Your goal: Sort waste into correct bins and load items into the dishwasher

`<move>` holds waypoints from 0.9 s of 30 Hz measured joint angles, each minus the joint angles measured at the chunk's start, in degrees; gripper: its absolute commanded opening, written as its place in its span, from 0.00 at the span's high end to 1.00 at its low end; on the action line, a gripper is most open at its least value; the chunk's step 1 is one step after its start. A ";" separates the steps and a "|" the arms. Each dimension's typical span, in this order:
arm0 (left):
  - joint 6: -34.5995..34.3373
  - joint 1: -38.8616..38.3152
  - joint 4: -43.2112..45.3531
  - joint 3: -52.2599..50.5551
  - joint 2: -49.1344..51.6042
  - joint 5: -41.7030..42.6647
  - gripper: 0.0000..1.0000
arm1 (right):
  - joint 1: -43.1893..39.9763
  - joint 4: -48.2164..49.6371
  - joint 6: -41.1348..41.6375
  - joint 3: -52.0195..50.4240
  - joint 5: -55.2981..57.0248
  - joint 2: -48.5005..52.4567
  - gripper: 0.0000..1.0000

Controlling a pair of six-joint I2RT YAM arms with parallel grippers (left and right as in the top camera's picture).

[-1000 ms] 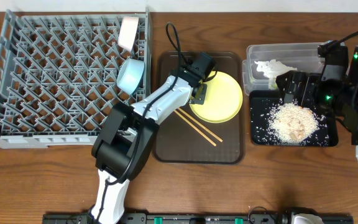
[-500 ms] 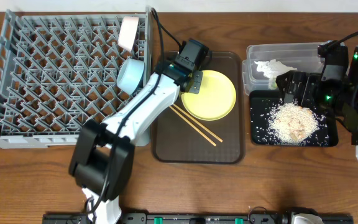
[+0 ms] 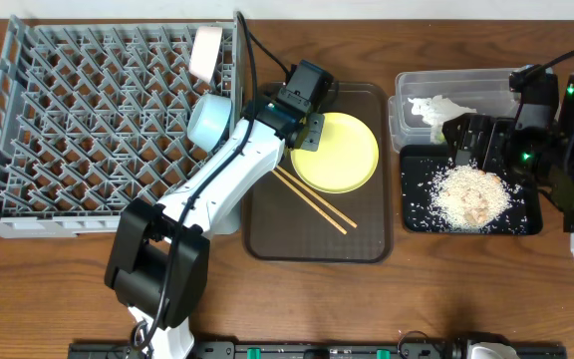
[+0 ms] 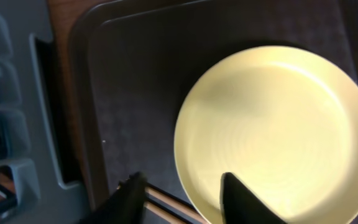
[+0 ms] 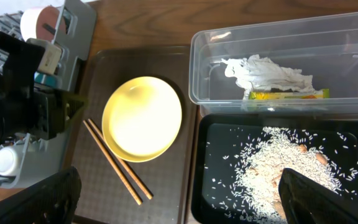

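The round yellow plate lies on the dark-brown serving tray, with two wooden chopsticks beside it. My left gripper is open over the plate's left rim; in the left wrist view one finger is over the plate and the other over the chopsticks. My right gripper is open and empty above the black tray of rice crumbs. The clear tub holds white tissue and the green-yellow wrapper.
The grey dish rack fills the left side. A light-blue bowl and a white dish stand on edge at its right side. The left arm reaches across the rack's right corner.
The left arm's elbow has swung left and its gripper has risen above the plate's left rim. The plate has slid slightly left. The right arm has not moved.
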 measured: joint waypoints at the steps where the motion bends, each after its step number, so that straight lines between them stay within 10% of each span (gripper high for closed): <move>1: 0.00 0.00 -0.04 0.00 0.00 0.15 0.45 | 0.00 0.00 0.00 0.00 0.00 0.00 0.01; 27: -0.35 11.82 2.03 0.00 3.72 31.08 0.32 | 0.00 0.00 0.00 0.00 0.00 0.00 0.01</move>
